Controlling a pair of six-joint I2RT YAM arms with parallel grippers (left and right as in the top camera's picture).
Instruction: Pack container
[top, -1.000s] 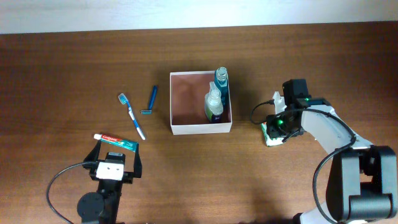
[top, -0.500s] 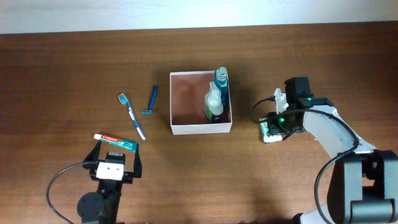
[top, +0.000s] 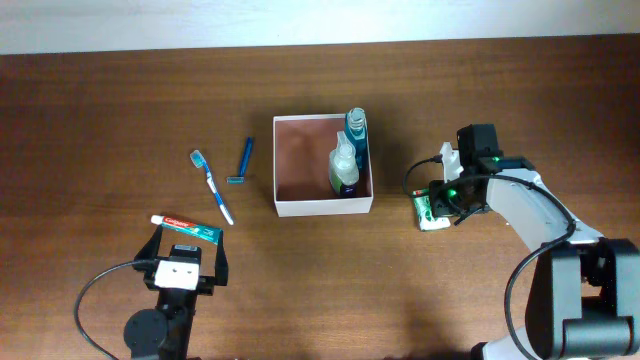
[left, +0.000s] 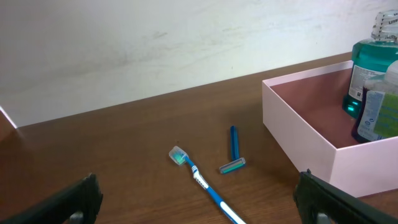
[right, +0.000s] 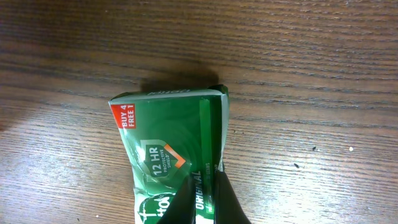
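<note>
Your right gripper (right: 208, 193) is shut empty over a glossy green packet (right: 165, 155). The square white container (top: 322, 207) is sitting to its left, holding two plastic bottles (top: 347, 160) along the wall nearest it. Your left gripper (top: 186, 252) is gaping empty.

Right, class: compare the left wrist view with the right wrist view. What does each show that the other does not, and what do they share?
Only the left wrist view: the toothbrush, the blue razor, the container with a mouthwash bottle inside, and a pale wall. Only the right wrist view: a green packet, lying under the right gripper. Both: the brown wooden table.
</note>
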